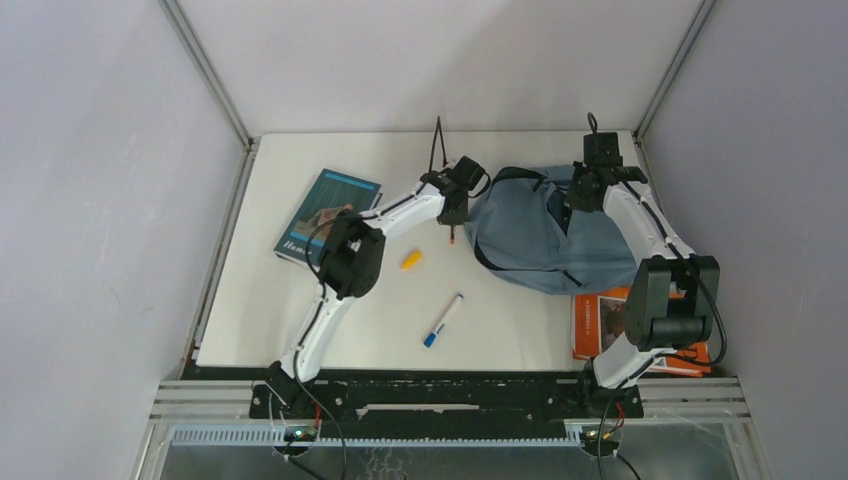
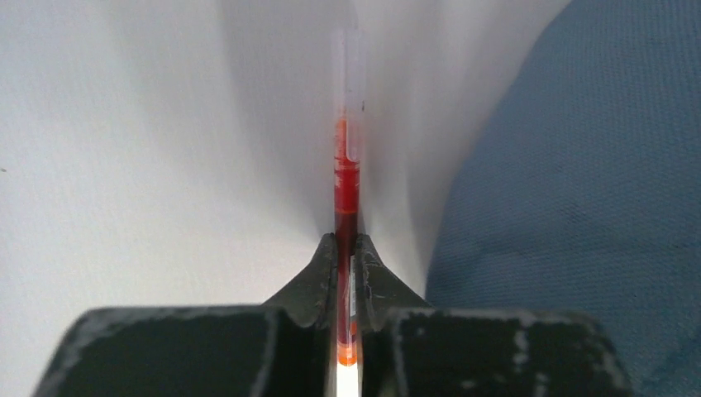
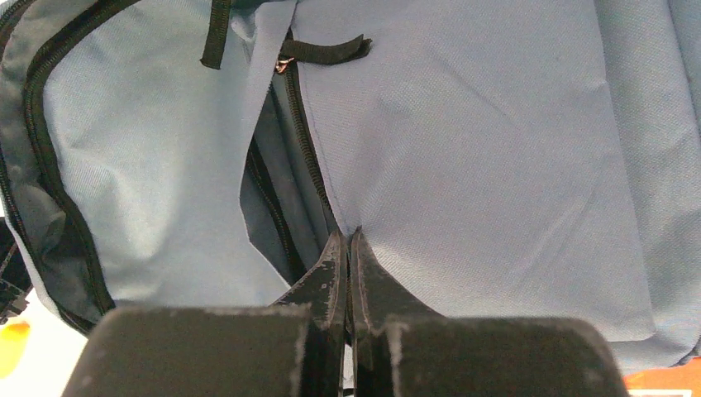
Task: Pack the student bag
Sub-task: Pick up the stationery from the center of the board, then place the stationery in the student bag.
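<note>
**Pen poised beside the bag, pocket edge pinched up**

A teal hardcover book (image 1: 327, 215) lies far left on the white table (image 1: 260, 330), not yet packed. The left tool (image 2: 345, 246) is clamped on a slim red pen with a clear cap (image 2: 345, 165), held just beside the soft grey-blue fabric student bag (image 1: 540, 240), which lies right of centre. The pen is probably about to go in. A small yellow piece (image 1: 411, 260) and a blue-capped white marker (image 1: 442, 320) lie nearer. The right tool (image 3: 347, 248) is closed, pinching fabric beside the unzipped slit, seemingly to keep it open. An orange book (image 1: 598, 318) sits near right.
</note>
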Controlling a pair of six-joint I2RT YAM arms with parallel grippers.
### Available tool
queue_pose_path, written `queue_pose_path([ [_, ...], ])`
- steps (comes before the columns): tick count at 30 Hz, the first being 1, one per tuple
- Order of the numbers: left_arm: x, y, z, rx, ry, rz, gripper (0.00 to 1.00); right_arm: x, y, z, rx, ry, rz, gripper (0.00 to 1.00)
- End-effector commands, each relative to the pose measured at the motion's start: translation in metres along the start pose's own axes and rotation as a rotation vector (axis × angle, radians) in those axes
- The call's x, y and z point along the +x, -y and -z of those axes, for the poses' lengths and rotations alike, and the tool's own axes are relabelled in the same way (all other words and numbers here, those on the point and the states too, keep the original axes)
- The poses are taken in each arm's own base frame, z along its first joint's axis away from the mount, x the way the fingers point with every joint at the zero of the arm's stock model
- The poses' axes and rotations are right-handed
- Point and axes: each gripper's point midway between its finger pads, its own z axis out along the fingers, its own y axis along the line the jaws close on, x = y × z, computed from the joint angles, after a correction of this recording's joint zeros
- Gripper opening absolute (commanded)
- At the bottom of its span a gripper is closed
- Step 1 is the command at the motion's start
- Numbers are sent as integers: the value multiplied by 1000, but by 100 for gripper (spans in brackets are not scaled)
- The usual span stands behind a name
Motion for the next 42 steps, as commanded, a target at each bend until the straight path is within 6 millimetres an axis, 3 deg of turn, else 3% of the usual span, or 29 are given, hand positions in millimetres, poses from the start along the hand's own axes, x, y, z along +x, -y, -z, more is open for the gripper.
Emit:
queue_pose_path([
  [1, -12, 6, 21, 133, -5, 68, 2, -13, -9, 11, -30, 61, -5, 0],
  [5, -46, 6, 63, 286, 97, 167, 0, -12, -15, 14, -49, 60, 6, 0],
  [7, -67, 3, 95, 339, 161, 170, 0, -12, -19, 15, -64, 60, 14, 0],
  [10, -87, 16, 145, 481, 218, 121, 0, -11, -26, 17, -86, 62, 25, 0],
  [14, -84, 60, 197, 756, 143, 72, 0, -10, -32, 17, -111, 58, 26, 0],
  [17, -69, 95, 219, 912, 46, 80, 0, -9, -38, 18, -133, 53, 23, 0],
  [23, -50, 155, 227, 1092, -113, 144, 0, -7, -47, 19, -158, 52, 32, 0],
  [28, -38, 183, 201, 1107, -223, 225, 0, -6, -51, 22, -166, 54, 40, 0],
  [35, -29, 191, 157, 1021, -299, 374, 0, -3, -57, 25, -176, 52, 51, 0],
  [42, -40, 201, 146, 1022, -328, 511, 0, -1, -64, 28, -184, 54, 68, 0],
])
